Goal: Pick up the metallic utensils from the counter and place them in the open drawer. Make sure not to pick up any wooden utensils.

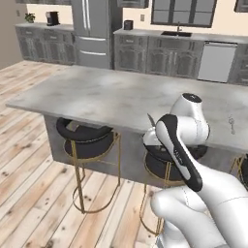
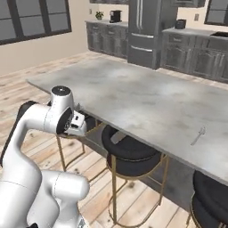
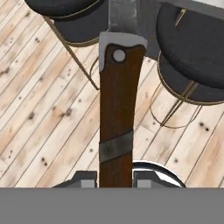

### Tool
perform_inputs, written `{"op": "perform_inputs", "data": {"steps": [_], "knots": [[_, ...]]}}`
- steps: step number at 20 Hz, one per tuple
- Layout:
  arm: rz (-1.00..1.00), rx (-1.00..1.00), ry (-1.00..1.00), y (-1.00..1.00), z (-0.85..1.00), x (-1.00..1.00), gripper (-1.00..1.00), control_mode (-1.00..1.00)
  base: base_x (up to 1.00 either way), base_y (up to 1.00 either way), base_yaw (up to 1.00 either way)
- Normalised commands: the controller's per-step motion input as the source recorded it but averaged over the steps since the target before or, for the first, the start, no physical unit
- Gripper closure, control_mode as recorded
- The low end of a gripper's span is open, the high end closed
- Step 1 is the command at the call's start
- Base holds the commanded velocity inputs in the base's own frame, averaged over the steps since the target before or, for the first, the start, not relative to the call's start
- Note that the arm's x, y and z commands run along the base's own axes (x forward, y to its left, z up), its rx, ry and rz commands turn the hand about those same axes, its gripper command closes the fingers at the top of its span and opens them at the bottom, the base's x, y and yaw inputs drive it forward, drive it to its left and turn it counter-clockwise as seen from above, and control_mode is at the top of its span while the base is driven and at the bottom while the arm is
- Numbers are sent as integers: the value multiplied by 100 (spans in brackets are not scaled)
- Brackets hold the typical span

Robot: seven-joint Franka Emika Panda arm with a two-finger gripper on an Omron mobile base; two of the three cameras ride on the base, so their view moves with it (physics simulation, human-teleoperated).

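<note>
My gripper (image 3: 116, 178) is shut on the knife (image 3: 117, 100). Its dark brown handle runs up between the fingers, and the grey blade points away over the wooden floor and the stools. From the left base, the thin blade (image 1: 150, 120) sticks up beside my wrist, just in front of the counter's near edge. From the right base, the gripper (image 2: 78, 123) hangs by the long near edge of the counter (image 2: 147, 93). A thin silver-grey fork (image 1: 231, 123) (image 2: 198, 135) lies on the counter (image 1: 121, 92) near its front edge, far to the right.
Black stools with gold frames (image 1: 87, 138) (image 2: 131, 149) (image 3: 192, 39) stand under the counter's overhang, close to the hand. Wooden floor spreads to the left. Dark cabinets and a fridge (image 1: 94, 31) line the back wall.
</note>
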Motion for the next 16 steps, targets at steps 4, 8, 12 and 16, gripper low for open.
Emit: {"op": "perform_inputs", "data": {"steps": [4, 8, 12, 16], "knots": [[0, 0, 0, 0, 0, 0, 100, 100, 43, 100, 33], [0, 0, 0, 0, 0, 0, 100, 100, 75, 100, 15], [0, 0, 0, 0, 0, 0, 100, 100, 96, 100, 14], [0, 0, 0, 0, 0, 0, 100, 100, 100, 100, 3]]}}
